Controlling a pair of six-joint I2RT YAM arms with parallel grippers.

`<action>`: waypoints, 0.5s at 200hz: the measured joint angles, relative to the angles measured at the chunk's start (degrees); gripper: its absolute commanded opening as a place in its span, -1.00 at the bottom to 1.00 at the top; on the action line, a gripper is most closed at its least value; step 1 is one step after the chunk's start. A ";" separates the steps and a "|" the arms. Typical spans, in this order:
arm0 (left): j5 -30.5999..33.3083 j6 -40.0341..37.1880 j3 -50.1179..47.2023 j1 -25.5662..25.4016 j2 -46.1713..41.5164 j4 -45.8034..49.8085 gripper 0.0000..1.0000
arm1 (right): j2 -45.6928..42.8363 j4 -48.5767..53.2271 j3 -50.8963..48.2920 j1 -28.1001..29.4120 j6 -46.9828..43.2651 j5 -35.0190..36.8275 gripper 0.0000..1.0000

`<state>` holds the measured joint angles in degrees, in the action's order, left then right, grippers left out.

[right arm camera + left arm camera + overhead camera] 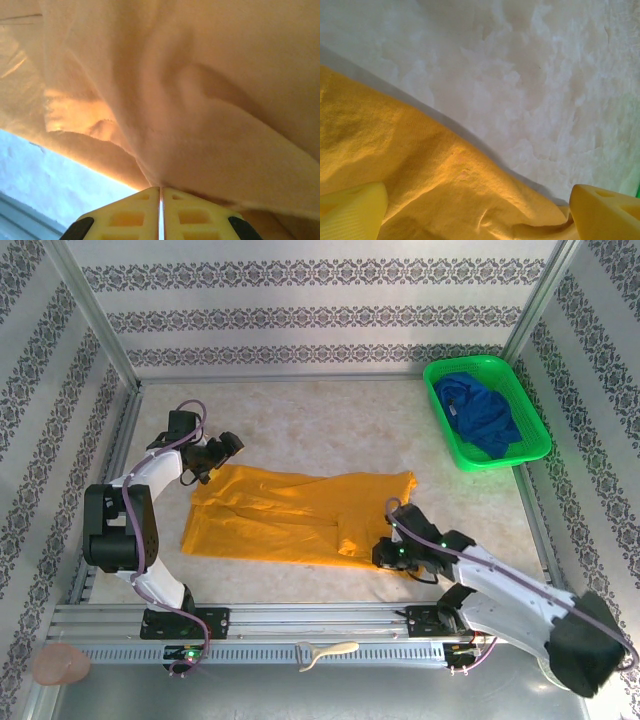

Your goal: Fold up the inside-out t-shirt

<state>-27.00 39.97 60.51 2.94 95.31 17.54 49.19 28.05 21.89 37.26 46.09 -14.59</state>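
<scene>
At table (pixel 330 430) centre: grasp stage of the first fold, by appearance.
Shows t-shirt (pixel 290 515) spread flat, wrinkled, mid-table. Finds left gripper (pixel 215 462) wide open, holding nothing, straddling the cloth's far-left edge. Finds right gripper (pixel 160 192) closed, apparently pinching the near hem. Calls next for keeping the left jaws open and still while the right gripper alone moves the cloth's right end.

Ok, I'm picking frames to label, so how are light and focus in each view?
Top external: sharp, evenly lit, t-shirt clear. Left wrist: cloth fairly sharp, left gripper soft-edged, grey shadow along the hem on the table. Right wrist: cloth close, blurred, glowing orange above the shut right gripper.
</scene>
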 measured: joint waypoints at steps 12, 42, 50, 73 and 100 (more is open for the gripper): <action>0.00 0.00 0.00 0.00 0.00 0.02 0.89 | -2.64 0.96 0.20 -1.05 0.55 -0.09 -0.76; -0.02 0.09 0.00 -0.07 -0.11 0.09 0.90 | 0.02 1.14 5.05 -6.01 0.09 -0.02 -0.69; -0.04 0.22 0.07 -0.24 -0.13 0.13 0.90 | 2.64 -0.11 6.95 -6.60 -0.15 0.00 -0.67; -0.42 0.66 0.61 -0.96 -0.20 0.50 0.92 | 12.44 -4.94 11.93 -6.73 -1.55 -0.02 -0.67; -0.66 0.96 0.90 -1.64 -0.46 0.59 0.95 | 20.55 -11.30 12.39 -5.40 -2.05 0.44 -0.67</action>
<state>-27.66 40.93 61.41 1.30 94.85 18.13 69.73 16.75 34.28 31.86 44.03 -14.15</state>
